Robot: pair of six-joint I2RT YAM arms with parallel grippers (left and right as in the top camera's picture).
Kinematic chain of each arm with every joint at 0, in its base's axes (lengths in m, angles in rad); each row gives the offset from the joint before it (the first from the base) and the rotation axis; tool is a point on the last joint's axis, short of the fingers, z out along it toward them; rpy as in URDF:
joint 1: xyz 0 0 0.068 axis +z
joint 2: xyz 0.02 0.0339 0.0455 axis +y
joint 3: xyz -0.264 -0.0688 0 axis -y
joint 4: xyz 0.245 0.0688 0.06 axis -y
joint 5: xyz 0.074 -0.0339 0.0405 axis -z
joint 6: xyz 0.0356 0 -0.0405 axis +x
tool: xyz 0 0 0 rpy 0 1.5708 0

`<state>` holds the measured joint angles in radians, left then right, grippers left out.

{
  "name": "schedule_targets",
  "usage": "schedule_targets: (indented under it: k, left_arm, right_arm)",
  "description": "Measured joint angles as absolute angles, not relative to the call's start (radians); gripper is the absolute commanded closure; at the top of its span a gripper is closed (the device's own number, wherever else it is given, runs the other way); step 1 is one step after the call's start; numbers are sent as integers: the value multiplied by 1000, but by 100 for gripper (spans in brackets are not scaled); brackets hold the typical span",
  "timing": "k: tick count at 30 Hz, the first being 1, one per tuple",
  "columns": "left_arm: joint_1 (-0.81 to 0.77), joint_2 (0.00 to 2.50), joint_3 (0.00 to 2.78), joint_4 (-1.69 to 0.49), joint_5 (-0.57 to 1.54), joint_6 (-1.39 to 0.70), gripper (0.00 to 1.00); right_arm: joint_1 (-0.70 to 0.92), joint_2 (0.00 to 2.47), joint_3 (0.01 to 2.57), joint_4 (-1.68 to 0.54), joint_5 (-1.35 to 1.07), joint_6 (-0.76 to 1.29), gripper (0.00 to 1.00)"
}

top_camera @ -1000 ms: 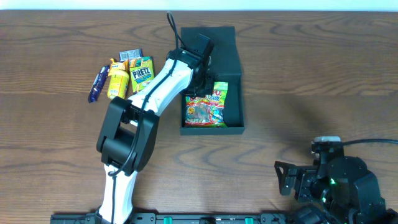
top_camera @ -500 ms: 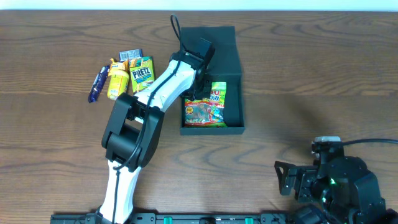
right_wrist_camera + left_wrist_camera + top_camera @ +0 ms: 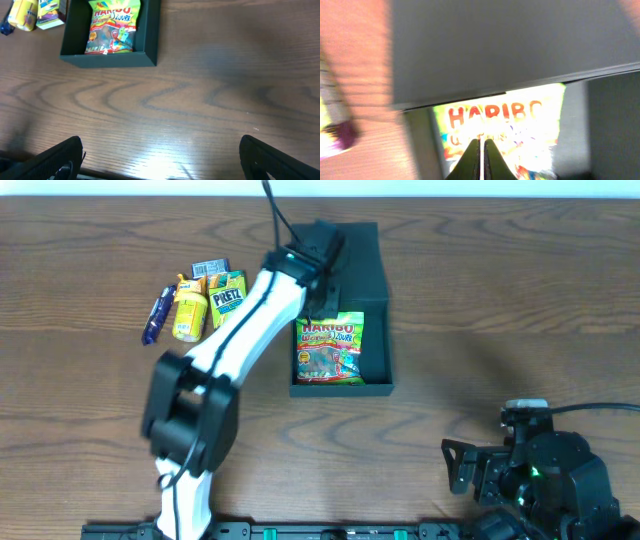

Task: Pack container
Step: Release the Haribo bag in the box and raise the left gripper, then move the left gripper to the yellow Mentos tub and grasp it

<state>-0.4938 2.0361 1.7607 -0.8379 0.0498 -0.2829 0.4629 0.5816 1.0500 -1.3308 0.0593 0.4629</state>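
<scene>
The container [image 3: 340, 388] is a dark teal-black square box with its flap lid [image 3: 360, 260] open to the far side. A Haribo gummy bag [image 3: 330, 350] lies flat inside it. My left gripper [image 3: 322, 298] hangs over the box's far part, by the lid hinge, shut and empty. In the left wrist view its closed tips [image 3: 481, 141] point at the Haribo bag [image 3: 520, 115] below the blurred lid [image 3: 510, 45]. My right gripper [image 3: 162, 150] is open and empty over bare table, nearer than the box [image 3: 107, 59].
Left of the box lie loose snacks: a green Pretz box [image 3: 227, 298], a yellow packet [image 3: 188, 312], a purple bar [image 3: 155, 318] and a small dark packet [image 3: 210, 269]. The right arm [image 3: 540, 475] sits at the table's front right.
My left arm has swung back toward the lid and off the Haribo bag, which now lies uncovered in the box. The right arm has not moved.
</scene>
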Motion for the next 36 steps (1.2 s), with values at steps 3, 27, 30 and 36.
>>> schedule_targets:
  k: [3, 27, 30, 36]
  left_arm:
    - [-494, 1932, 1776, -844, -11, -282, 94]
    - [6, 1816, 1784, -1066, -75, -103, 60]
    - [80, 1816, 1784, -1066, -8, -12, 32]
    - [162, 1833, 1784, -1065, 126, 204, 3]
  right_arm:
    - [463, 582, 1050, -1331, 59, 463, 1]
    - [463, 582, 1050, -1331, 59, 463, 1]
    - [463, 582, 1050, -1331, 59, 463, 1]
    - [463, 582, 1050, -1331, 59, 463, 1]
